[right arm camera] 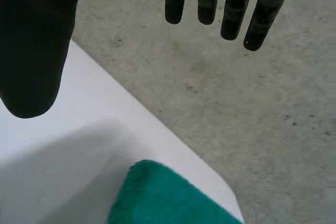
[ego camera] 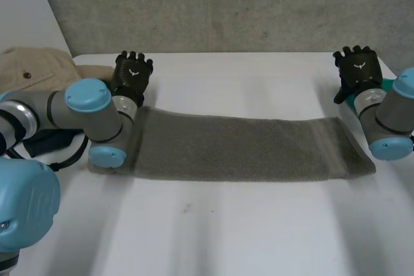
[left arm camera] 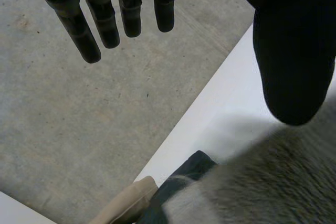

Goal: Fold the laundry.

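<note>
Seemingly between folds. Spread across the white table (ego camera: 259,224), a long grey towel (ego camera: 239,147), flat, plush and smooth, probably narrowed lengthwise to a strip. Calls next for pinching one short end and carrying it over to the other. Poised beyond the far corners, left hand (ego camera: 132,72) and right hand (ego camera: 356,69), fingers straight, slightly apart, holding nothing. Beside the right, a teal cloth (right arm camera: 168,198).

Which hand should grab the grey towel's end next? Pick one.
Left. The left hand, open, hovers at the end of the grey towel, which lies by its thumb. The right hand hangs over a green cloth.
</note>
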